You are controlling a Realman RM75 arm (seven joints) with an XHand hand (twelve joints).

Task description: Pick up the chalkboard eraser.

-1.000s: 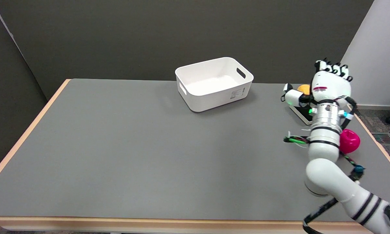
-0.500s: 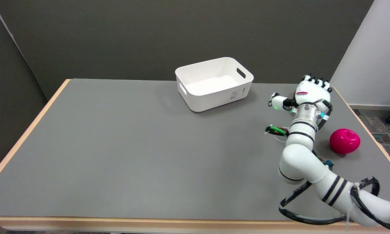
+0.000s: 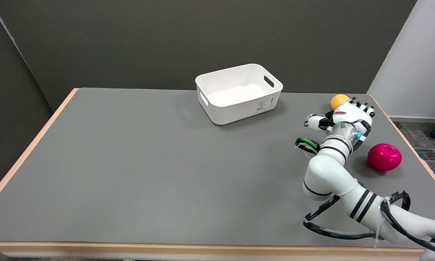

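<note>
The right hand (image 3: 348, 116) lies palm-down beside the orange ball (image 3: 338, 101), covering the eraser completely; whether its fingers grip anything cannot be told. The hand also hides the ball's lower edge, and the arm runs off the lower right corner

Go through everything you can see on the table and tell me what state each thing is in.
White bin: upright, nothing visible inside.
Pink apple-shaped toy: upright on the table, untouched.
Orange ball: on the table just beyond the hand, partly hidden.
Right hand: low over the table, palm down; grip cannot be told.
Chalkboard eraser: not visible, probably hidden under the hand.
</note>
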